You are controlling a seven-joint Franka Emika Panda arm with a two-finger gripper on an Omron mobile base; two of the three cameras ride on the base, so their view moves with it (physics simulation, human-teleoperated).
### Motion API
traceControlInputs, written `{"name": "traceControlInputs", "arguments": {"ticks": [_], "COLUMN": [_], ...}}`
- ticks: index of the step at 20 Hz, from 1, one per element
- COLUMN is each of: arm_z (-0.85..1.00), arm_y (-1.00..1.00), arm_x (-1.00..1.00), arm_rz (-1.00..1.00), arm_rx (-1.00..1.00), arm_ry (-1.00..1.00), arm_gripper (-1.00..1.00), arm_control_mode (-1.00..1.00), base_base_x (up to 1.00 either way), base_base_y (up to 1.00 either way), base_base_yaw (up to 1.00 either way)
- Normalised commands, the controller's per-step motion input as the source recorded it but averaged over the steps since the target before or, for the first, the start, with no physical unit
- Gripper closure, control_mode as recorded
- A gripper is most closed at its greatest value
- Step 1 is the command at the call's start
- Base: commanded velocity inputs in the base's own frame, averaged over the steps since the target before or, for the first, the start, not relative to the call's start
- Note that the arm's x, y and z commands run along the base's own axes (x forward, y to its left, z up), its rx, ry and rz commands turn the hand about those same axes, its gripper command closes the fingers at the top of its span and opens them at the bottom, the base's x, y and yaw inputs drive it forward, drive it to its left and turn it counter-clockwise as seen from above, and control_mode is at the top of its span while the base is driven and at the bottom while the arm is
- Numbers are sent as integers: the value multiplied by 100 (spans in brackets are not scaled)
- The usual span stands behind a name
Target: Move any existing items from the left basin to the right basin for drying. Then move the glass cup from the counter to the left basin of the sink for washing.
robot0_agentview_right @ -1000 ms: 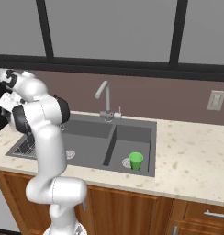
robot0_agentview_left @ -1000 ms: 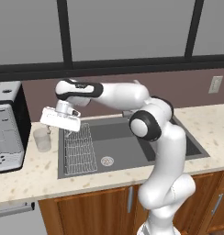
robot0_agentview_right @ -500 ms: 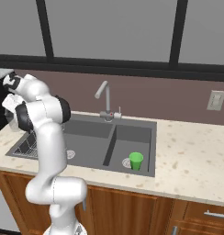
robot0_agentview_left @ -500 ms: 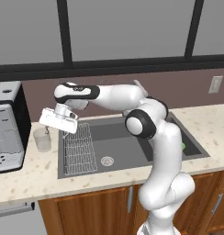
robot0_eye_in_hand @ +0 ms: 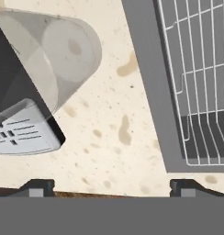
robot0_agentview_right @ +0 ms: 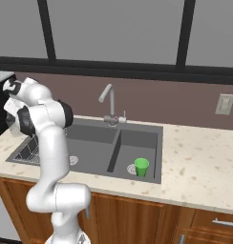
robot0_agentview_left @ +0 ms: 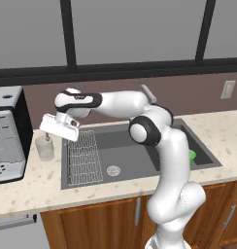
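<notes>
Gripper (robot0_agentview_left: 51, 134) hovers above counter (robot0_eye_in_hand: 114, 128), fingers spread wide, nothing held. Glass cup (robot0_eye_in_hand: 63, 55) stands ahead of fingertips, off toward one side, beside coffee machine (robot0_agentview_left: 6, 133). Best centre jaws over rim, descend straight, avoid nudging machine.

Nope, nothing readable anywhere here, no labels, brands or numbers on the coffee machine (robot0_agentview_left: 6, 136), the wall outlet (robot0_agentview_right: 225, 104) or anything else.

White glossy arm (robot0_agentview_left: 174, 160), rounded segments w/ dark grey/black joint rings. Boxy white hand, grey underside. Gripper (robot0_eye_in_hand: 112, 186): 2 small dark fingertips w/ lighter grey pads. Rounded white base pedestal.
</notes>
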Motion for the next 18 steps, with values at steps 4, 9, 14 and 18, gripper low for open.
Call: {"name": "traceControlInputs", "arguments": {"ticks": [4, 9, 14, 18], "arm_z": [-10, -13, -28, -22], "arm_y": [10, 6, 3, 0], "arm_x": [19, 13, 5, 5], "arm_rz": [0, 0, 0, 0], "arm_rx": [0, 0, 0, 0], "arm_ry": [-9, -10, -8, -9], "arm_gripper": [-100, -100, -100, -100], "arm_control_mode": [-100, -100, -100, -100], "base_base_x": [0, 0, 0, 0], "base_base_y": [0, 0, 0, 0], "base_base_yaw": [0, 0, 0, 0]}}
